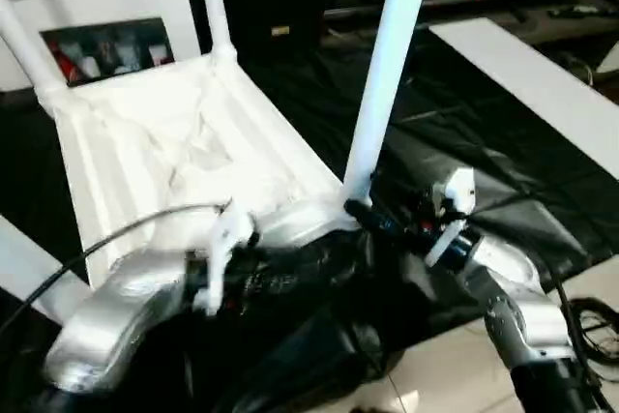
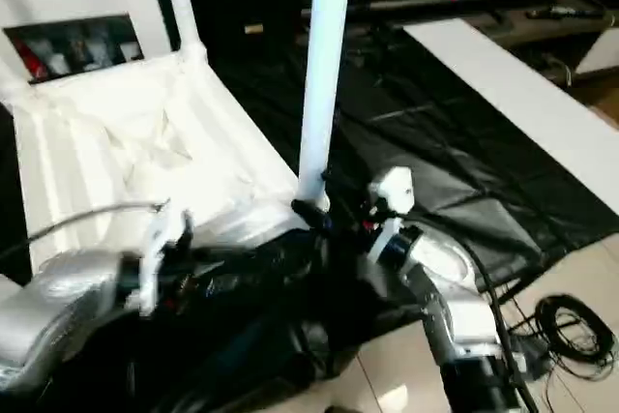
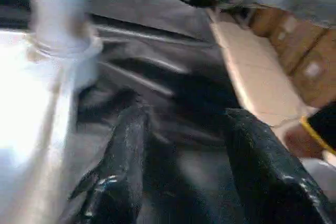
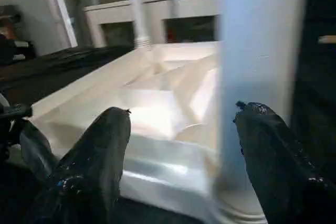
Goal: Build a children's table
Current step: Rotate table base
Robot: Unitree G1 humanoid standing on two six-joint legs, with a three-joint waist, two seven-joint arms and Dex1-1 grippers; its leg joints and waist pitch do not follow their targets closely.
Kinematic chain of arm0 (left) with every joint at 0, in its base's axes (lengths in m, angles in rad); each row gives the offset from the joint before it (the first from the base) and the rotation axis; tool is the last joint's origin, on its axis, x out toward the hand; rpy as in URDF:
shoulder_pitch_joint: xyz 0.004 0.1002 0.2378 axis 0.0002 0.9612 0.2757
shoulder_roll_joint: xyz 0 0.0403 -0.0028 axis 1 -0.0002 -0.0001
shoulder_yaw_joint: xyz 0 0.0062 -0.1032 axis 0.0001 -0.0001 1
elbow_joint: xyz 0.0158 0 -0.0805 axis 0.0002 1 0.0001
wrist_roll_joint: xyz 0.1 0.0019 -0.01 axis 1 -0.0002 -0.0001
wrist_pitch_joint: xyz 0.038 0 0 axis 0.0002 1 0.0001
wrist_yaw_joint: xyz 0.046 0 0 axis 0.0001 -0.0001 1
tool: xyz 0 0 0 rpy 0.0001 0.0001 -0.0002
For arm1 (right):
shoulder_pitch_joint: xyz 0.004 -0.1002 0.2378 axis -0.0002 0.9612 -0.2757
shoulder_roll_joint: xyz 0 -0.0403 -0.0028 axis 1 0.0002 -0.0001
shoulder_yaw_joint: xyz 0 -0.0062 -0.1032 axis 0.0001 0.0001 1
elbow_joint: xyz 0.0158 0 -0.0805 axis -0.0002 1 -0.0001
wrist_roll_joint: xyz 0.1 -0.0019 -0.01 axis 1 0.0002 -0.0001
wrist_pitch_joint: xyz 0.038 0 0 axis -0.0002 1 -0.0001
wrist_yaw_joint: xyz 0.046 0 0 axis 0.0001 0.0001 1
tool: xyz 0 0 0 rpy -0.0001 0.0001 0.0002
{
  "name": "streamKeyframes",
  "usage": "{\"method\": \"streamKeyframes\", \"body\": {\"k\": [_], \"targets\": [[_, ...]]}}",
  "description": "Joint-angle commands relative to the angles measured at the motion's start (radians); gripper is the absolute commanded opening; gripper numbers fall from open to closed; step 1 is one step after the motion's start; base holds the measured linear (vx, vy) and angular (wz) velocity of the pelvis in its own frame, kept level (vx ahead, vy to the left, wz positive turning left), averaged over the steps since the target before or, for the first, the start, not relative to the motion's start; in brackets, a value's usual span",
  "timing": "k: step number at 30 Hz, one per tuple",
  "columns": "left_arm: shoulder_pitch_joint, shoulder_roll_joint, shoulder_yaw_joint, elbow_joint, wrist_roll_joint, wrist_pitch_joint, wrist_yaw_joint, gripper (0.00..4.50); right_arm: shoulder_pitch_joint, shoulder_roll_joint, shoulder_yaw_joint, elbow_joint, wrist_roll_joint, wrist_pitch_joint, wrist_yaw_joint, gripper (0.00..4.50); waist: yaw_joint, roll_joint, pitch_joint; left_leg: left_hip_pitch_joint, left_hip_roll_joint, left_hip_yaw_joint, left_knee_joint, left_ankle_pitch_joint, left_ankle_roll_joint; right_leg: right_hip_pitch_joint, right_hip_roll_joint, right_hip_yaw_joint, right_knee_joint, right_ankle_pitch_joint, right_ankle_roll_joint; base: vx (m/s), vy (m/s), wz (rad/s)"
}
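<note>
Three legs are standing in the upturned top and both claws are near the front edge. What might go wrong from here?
1. The right claw sits open at the base of the near leg; a sideways nudge might tilt it in its socket.
2. The tabletop rests on a wrinkled black sheet, so it may slide if pushed.

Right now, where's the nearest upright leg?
In the left eye view, the leg stands in the tabletop's near right corner socket, just beyond the right claw.
</note>
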Motion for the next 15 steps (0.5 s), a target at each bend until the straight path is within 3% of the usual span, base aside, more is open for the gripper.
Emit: {"method": "streamKeyframes", "body": {"k": [1, 2, 5, 7, 8, 9, 10, 15], "targets": [[0.029, 0.011, 0.028, -0.046, -0.011, 0.030, 0.018, 2.81, -0.013, -0.002, 0.029, -0.021, 0.016, 0.020, 0.034, 3.33, 0.007, -0.008, -0.055, 0.006, 0.016, 0.006, -0.053, -0.175, 0.081, 0.058, -0.034, 0.037, -0.057, -0.197, -0.216, 0.000, 0.000, 0.00], [0.049, 0.011, 0.048, -0.062, -0.019, 0.042, 0.035, 3.12, -0.014, -0.005, 0.036, -0.023, 0.017, 0.022, 0.042, 3.33, 0.009, -0.011, -0.050, 0.007, 0.018, 0.005, -0.056, -0.210, 0.057, 0.053, -0.034, 0.039, -0.064, -0.268, -0.190, 0.000, 0.000, 0.00], [0.106, 0.013, 0.095, -0.097, -0.035, 0.057, 0.085, 3.22, -0.009, -0.013, 0.047, -0.027, 0.016, 0.025, 0.055, 3.33, 0.018, -0.011, -0.048, 0.016, 0.019, 0.002, -0.060, -0.276, 0.018, 0.044, -0.032, 0.042, -0.071, -0.362, -0.151, 0.000, 0.000, 0.00], [0.133, 0.025, 0.109, -0.124, -0.051, 0.081, 0.101, 3.34, 0.001, -0.023, 0.046, -0.042, 0.022, 0.038, 0.071, 3.33, 0.019, -0.016, -0.045, 0.016, 0.019, 0.001, -0.063, -0.302, 0.008, 0.041, -0.030, 0.042, -0.074, -0.389, -0.135, 0.000, 0.000, 0.00], [0.142, 0.028, 0.114, -0.133, -0.056, 0.089, 0.104, 3.61, 0.006, -0.029, 0.046, -0.051, 0.027, 0.045, 0.080, 3.33, 0.021, -0.013, -0.046, 0.016, 0.018, -0.002, -0.064, -0.309, 0.004, 0.042, -0.029, 0.042, -0.075, -0.403, -0.123, 0.000, 0.000, 0.00], [0.163, 0.032, 0.126, -0.149, -0.068, 0.101, 0.109, 3.62, 0.015, -0.039, 0.046, -0.064, 0.033, 0.056, 0.095, 3.33, 0.022, -0.020, -0.045, 0.020, 0.018, 0.000, -0.064, -0.320, 0.002, 0.036, -0.026, 0.042, -0.079, -0.410, -0.113, 0.000, 0.000, 0.00], [0.180, 0.035, 0.136, -0.161, -0.076, 0.107, 0.111, 3.61, 0.021, -0.046, 0.047, -0.073, 0.037, 0.064, 0.106, 3.33, 0.025, -0.019, -0.045, 0.020, 0.018, -0.001, -0.064, -0.323, 0.000, 0.038, -0.026, 0.043, -0.077, -0.409, -0.109, 0.000, 0.000, 0.00], [0.271, 0.062, 0.198, -0.208, -0.103, 0.118, 0.099, 4.07, -0.015, -0.014, 0.050, -0.029, 0.007, 0.036, 0.067, 3.33, 0.025, -0.031, -0.045, 0.010, 0.016, -0.009, -0.069, -0.337, -0.013, 0.038, -0.029, 0.041, -0.076, -0.437, -0.092, 0.000, 0.000, 0.00]]}}
